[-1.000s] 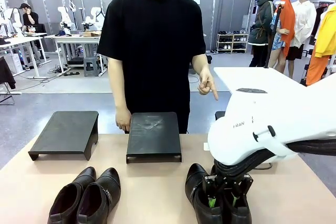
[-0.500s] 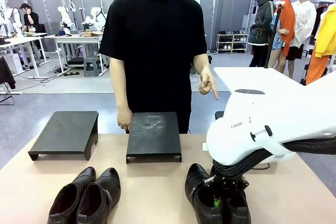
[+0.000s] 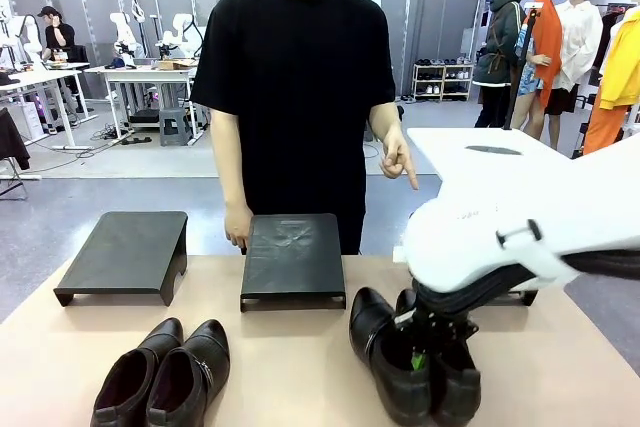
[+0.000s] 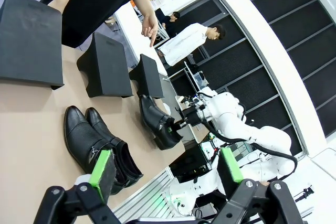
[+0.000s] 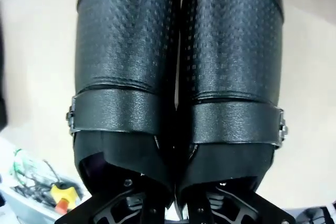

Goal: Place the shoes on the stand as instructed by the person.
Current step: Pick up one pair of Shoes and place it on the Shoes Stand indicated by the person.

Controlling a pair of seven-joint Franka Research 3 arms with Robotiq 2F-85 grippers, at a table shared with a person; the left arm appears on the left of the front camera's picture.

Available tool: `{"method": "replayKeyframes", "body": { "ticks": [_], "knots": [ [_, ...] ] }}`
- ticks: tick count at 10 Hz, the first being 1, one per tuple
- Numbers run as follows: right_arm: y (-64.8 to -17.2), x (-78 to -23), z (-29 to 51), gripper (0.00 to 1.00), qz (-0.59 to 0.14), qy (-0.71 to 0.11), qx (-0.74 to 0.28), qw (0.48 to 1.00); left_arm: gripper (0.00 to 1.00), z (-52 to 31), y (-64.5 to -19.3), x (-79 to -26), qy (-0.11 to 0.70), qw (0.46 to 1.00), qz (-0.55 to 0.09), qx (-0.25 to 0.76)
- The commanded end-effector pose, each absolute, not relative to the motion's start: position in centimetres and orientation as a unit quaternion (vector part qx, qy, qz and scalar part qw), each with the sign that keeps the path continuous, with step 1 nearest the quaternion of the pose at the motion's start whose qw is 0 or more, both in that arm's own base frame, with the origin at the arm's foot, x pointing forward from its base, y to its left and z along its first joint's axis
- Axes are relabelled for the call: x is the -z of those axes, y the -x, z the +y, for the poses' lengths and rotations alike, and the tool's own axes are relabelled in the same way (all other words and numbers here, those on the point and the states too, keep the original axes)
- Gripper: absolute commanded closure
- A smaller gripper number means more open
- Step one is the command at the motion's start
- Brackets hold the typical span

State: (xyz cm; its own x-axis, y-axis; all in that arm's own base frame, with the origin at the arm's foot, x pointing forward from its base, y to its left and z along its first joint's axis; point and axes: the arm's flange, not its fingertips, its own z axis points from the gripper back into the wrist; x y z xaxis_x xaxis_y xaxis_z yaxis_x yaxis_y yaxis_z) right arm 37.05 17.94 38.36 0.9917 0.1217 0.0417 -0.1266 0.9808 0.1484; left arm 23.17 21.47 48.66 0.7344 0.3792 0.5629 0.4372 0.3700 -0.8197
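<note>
- Right pair of shoes [image 5: 126, 51]: black leather with a faint gloss. The vamps are embossed with fine pinholes. A smoother strap [image 5: 123, 111] crosses each instep, with a small metal buckle at the outer side.
- Right hand [image 3: 420, 352]: its fingers go down into the two shoe mouths and are drawn together on the adjoining inner walls, clamping both shoes side by side and touching. A green pad shows between them.
- Location: this pair sits at the robot's right on the near half of the counter [image 3: 300, 367], which is tan and matte. It is in front of the middle stand and off to one side, apart from it. Whether the soles are clear of the counter cannot be told.
- Left pair of shoes [image 3: 165, 372]: same black leather, side by side on the counter at the robot's left, toes toward the stands.
- Left hand [image 4: 167, 165]: fingers spread wide and holding nothing, held above the counter near the left pair.
- Stands: three low, flat-topped, matte black blocks line the far side, the left stand [image 3: 125, 252], the middle stand [image 3: 293, 257] with a scuffed top, and the third stand [image 4: 147, 74].
- Obstruction: in the front view the white arm [image 3: 520, 232] stands before the third stand.
- Person [image 3: 295, 87]: stands behind the middle stand. One arm hangs at that stand's far corner. The other is bent, its index finger [image 3: 408, 182] pointing down.
</note>
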Motion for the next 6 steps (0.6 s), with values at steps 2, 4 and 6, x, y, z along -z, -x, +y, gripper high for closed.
{"method": "replayKeyframes", "body": {
  "ticks": [2, 4, 6],
  "knots": [
    [-36.4, -48.0, 13.3, 1.0, -0.055, -0.075, -0.095, 0.991, 0.0, 21.7, -23.2, -48.8, 0.562, 0.739, -0.369, 0.029],
    [-36.9, -52.6, 9.9, 1.0, -0.062, -0.087, -0.11, 0.988, 0.0, 21.7, -23.2, -48.8, 0.562, 0.739, -0.369, 0.029],
    [-38.5, -54.2, 6.8, 1.0, -0.089, -0.071, -0.099, 0.989, 0.0, 21.7, -23.2, -48.8, 0.562, 0.739, -0.369, 0.029]
  ]
}}
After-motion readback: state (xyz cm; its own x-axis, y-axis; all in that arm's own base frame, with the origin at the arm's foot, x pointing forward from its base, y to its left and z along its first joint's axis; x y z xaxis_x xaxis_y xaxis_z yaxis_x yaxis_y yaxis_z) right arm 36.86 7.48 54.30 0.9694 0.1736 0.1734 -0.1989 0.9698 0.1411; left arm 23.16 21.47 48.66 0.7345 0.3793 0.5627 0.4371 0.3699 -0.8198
